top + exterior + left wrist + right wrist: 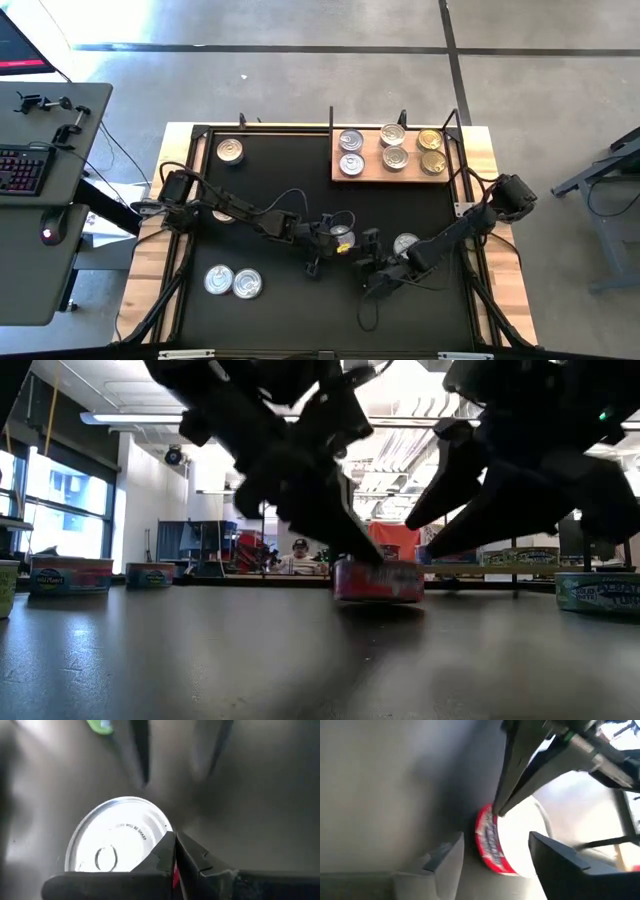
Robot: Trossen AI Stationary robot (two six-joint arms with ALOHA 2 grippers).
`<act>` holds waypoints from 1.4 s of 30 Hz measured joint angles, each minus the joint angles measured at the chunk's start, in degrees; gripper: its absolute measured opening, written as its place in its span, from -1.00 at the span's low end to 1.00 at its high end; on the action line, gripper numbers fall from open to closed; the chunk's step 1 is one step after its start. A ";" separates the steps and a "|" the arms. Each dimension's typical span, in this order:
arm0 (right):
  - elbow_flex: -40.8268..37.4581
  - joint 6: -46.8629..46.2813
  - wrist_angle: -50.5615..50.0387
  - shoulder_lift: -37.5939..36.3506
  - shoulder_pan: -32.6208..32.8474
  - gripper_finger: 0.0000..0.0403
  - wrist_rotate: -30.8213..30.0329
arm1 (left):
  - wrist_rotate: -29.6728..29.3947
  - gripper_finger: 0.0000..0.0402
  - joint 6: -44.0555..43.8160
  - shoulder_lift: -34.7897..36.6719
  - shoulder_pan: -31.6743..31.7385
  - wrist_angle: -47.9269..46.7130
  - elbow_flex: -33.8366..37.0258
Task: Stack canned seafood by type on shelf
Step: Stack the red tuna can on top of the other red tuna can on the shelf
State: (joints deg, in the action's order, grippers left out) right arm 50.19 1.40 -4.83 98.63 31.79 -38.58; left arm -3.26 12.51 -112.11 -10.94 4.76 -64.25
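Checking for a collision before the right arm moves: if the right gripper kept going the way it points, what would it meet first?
Most likely the red-labelled can, framed between the right gripper's open fingers; the left gripper sits at that can too.

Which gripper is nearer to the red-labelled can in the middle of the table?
Left. The left gripper, jaws shut, touches the red-labelled can at its rim. The right gripper waits just beside it, jaws open.

Tins spread over the counter, six of them on the shelf.

The shelf lies at the far right of the counter, carrying six tins in three pairs. One tin sits far left, two tins side by side near left, one tin mid-counter, and another tin just right of it.
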 joint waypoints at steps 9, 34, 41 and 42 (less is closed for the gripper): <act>0.00 11.39 2.38 2.32 -1.68 0.24 -0.54 | 1.85 -1.00 -5.02 2.31 0.00 2.98 -0.07; -0.02 -15.13 -11.76 -7.83 -1.59 -0.43 -9.63 | -20.90 -0.99 -14.36 11.12 -1.60 -23.14 0.98; 0.00 2.50 -13.31 -19.19 -18.98 -0.43 -5.33 | -15.00 -0.99 -17.61 11.21 -1.19 4.11 16.39; 0.00 6.61 -12.70 -19.65 -22.77 -0.43 -2.87 | -14.03 -0.99 -18.25 11.17 -1.12 8.41 18.50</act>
State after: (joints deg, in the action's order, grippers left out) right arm 50.19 8.01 -17.53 78.98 9.02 -41.45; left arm -17.29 -5.74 -100.94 -12.06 13.18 -45.75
